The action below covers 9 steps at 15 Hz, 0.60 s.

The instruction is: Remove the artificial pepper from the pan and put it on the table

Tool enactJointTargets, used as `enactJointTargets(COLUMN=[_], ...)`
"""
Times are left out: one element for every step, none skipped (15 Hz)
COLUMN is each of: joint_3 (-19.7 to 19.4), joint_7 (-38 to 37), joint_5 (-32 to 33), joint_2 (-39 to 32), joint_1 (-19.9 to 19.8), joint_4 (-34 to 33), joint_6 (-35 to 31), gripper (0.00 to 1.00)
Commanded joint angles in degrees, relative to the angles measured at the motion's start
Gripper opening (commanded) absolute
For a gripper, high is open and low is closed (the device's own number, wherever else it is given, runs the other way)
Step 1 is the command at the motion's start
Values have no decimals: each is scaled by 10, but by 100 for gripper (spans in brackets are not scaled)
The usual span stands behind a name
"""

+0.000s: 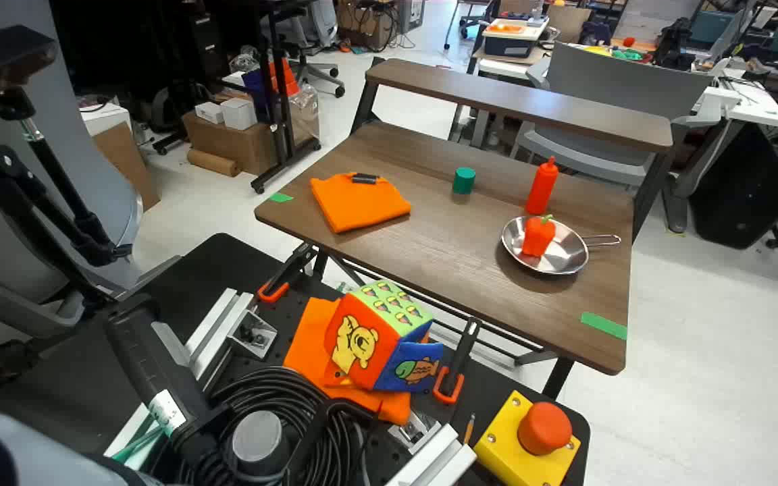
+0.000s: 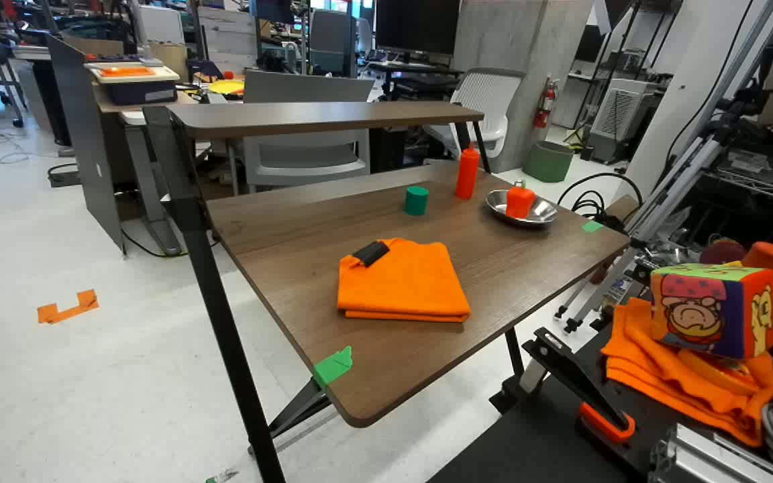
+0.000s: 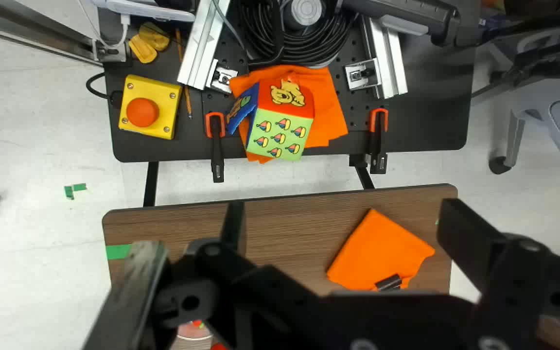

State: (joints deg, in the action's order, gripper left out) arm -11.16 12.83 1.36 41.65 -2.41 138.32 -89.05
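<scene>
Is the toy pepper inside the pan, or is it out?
Inside: both exterior views show the toy pepper within the rim of the pan.

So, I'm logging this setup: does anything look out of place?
One oddity: on the black perforated tabletop, the multicoloured soft toy cube sits on rumpled orange cloth, its blue fish-print flap jutting out rather than lying flat.
</scene>
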Motion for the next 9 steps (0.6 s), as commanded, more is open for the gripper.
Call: enactJointTargets(joint_3=[4, 4, 4, 4, 4, 4, 4, 6, 6], joint_7=[3, 3, 3, 3, 3, 3, 3, 2, -1], joint_5=[-3, -3, -3, -3, -3, -3, -3, -2, -3], joint_2=[-1, -1, -1, -1, -1, -1, -1, -8, -17], joint_1=[-5, -5, -5, -5, -5, -5, -5, -3, -3], joint_4=[-2, -2, -2, -2, -2, -2, -2, -1, -3], joint_6=[1, 1, 1, 1, 1, 1, 1, -6, -13], gripper=[100, 100, 100, 100, 100, 100, 100, 100, 100])
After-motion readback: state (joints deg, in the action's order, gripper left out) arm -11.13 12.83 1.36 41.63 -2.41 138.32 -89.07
